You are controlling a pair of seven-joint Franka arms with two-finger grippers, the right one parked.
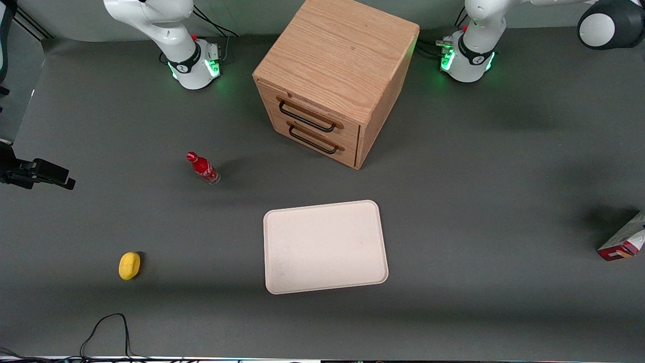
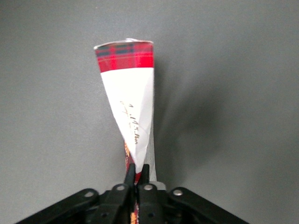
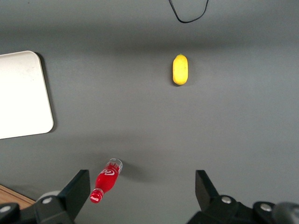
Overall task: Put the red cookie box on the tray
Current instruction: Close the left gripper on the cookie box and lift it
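The red cookie box (image 2: pixel 131 100) has a red tartan end and a white section with gold script. My left gripper (image 2: pixel 138 171) is shut on its narrow edge, and the box hangs above the grey table. In the front view only one end of the box (image 1: pixel 625 242) shows at the working arm's end of the table, tilted, with its shadow beside it; the gripper itself is out of that view. The cream-white tray (image 1: pixel 325 247) lies flat at the table's middle, nearer the front camera than the cabinet, with nothing on it.
A wooden drawer cabinet (image 1: pixel 332 75) stands at the back middle, both drawers shut. A small red soda bottle (image 1: pixel 203 168) and a yellow fruit (image 1: pixel 129 265) lie toward the parked arm's end. A black cable (image 1: pixel 108 327) loops near the front edge.
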